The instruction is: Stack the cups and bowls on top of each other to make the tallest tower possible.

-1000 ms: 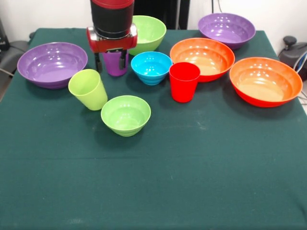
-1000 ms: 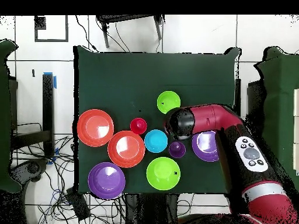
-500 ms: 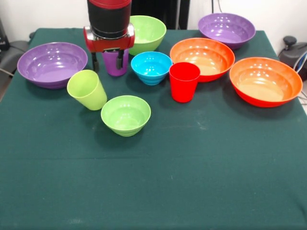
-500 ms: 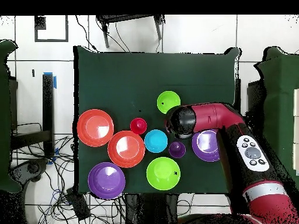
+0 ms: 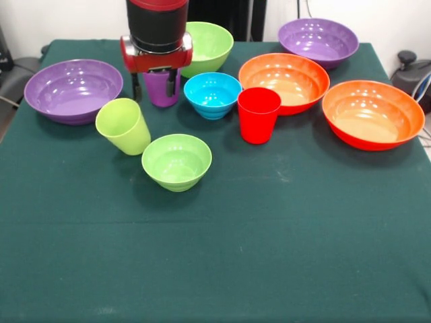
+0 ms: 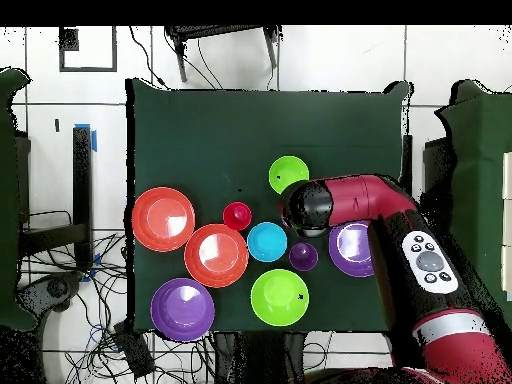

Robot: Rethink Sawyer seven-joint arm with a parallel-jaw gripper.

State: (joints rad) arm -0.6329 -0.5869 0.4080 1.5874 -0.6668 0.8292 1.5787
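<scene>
No tower exists yet, every piece sitting apart on the tabletop (image 5: 269, 235), and the jaws (image 5: 154, 83), spread wide, hang just before the purple cup (image 5: 161, 89) beside the small blue bowl (image 5: 213, 94), so the next move likely means lowering to straddle a cup.

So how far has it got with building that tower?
Nothing is stacked yet: the red cup, lime-green cup, small blue bowl and small lime-green bowl each stand alone on the table. In hand: the gripper hangs around the purple cup, fingers either side. All the stacking remains.
</scene>
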